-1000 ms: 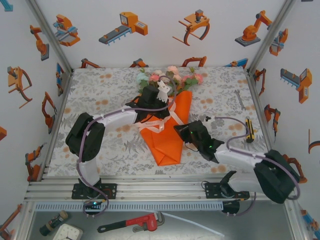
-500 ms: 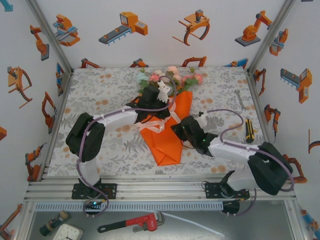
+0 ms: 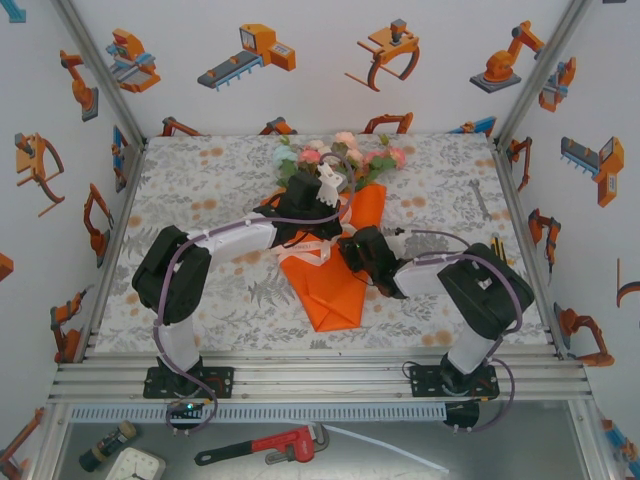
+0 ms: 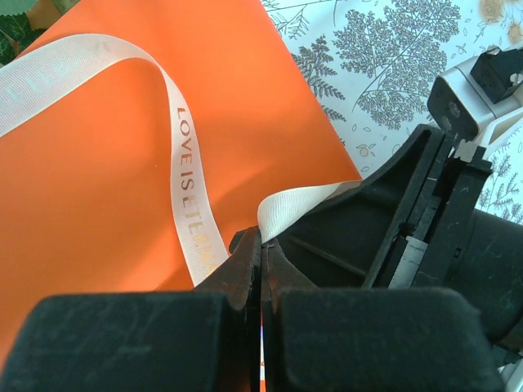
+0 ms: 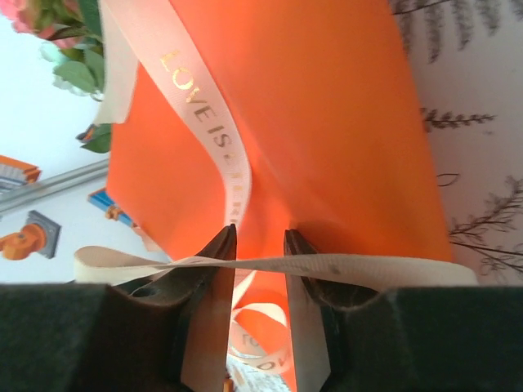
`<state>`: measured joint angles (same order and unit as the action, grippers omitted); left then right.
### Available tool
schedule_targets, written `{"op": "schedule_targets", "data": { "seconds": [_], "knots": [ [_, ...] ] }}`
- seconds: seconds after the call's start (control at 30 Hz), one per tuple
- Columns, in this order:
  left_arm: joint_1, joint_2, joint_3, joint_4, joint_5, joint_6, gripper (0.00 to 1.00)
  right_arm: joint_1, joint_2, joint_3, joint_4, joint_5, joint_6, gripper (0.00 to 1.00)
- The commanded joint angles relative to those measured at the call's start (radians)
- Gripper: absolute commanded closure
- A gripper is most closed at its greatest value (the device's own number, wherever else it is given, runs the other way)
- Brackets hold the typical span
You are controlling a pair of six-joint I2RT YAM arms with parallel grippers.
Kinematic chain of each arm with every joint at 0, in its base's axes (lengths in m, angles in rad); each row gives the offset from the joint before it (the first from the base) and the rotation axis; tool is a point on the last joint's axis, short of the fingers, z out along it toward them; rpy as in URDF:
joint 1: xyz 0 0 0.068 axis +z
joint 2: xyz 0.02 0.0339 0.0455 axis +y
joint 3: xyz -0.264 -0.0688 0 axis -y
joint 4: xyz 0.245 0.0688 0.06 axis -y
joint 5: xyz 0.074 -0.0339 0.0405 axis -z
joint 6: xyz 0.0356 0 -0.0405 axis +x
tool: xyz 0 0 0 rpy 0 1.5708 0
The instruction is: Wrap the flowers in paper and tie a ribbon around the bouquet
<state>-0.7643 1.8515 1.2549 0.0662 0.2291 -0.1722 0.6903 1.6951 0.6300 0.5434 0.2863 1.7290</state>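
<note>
The bouquet lies mid-table: a cone of orange paper (image 3: 335,290) with the flowers (image 3: 345,155) at its far end. The cream ribbon (image 3: 318,250) loops over the paper. In the left wrist view my left gripper (image 4: 263,238) is shut on the ribbon (image 4: 186,180), a strand coming out at its tips above the paper (image 4: 98,204). My left gripper (image 3: 322,232) and right gripper (image 3: 350,250) meet over the cone. In the right wrist view my right gripper (image 5: 260,241) is open, a ribbon (image 5: 204,122) strand lies across its fingertips (image 5: 222,245) in front of the paper (image 5: 327,122), and the flowers (image 5: 33,16) peek in.
A floral-print cloth (image 3: 200,190) covers the table, walled on three sides. A small grey spanner (image 3: 481,199) lies at the right of the cloth. A red pipe wrench (image 3: 270,447) lies below the near rail.
My right arm has swung left to the cone's right edge, close to the left gripper, and its jaws have opened. The left arm has stayed put, still shut on the ribbon.
</note>
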Motion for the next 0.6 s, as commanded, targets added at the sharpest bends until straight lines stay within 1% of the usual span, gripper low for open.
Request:
{"op": "schedule_targets", "data": {
  "seconds": [0.0, 0.17, 0.3, 0.4, 0.43, 0.53, 0.57],
  "knots": [
    [-0.008, -0.029, 0.018, -0.007, 0.016, -0.012, 0.98, -0.002, 0.002, 0.031, 0.068, 0.061, 0.03, 0.65],
    [-0.012, -0.03, 0.032, -0.016, 0.021, -0.013, 0.98, -0.002, 0.034, 0.033, 0.129, 0.065, 0.053, 0.61],
    [-0.015, -0.036, 0.041, -0.015, 0.027, -0.018, 0.98, -0.003, 0.079, 0.036, 0.194, 0.051, 0.097, 0.6],
    [-0.018, -0.035, 0.053, -0.012, 0.043, -0.03, 0.98, -0.002, 0.105, 0.049, 0.215, 0.066, 0.103, 0.61],
    [-0.02, -0.035, 0.058, -0.017, 0.03, -0.036, 0.98, -0.004, 0.113, 0.055, 0.216, 0.064, 0.102, 0.6],
    [-0.021, -0.041, 0.054, -0.024, 0.011, -0.033, 0.98, -0.008, 0.141, 0.07, 0.239, 0.052, 0.105, 0.62],
    [-0.02, -0.043, 0.051, -0.026, 0.009, -0.032, 0.98, -0.008, 0.148, 0.072, 0.245, 0.047, 0.103, 0.65]
  ]
}}
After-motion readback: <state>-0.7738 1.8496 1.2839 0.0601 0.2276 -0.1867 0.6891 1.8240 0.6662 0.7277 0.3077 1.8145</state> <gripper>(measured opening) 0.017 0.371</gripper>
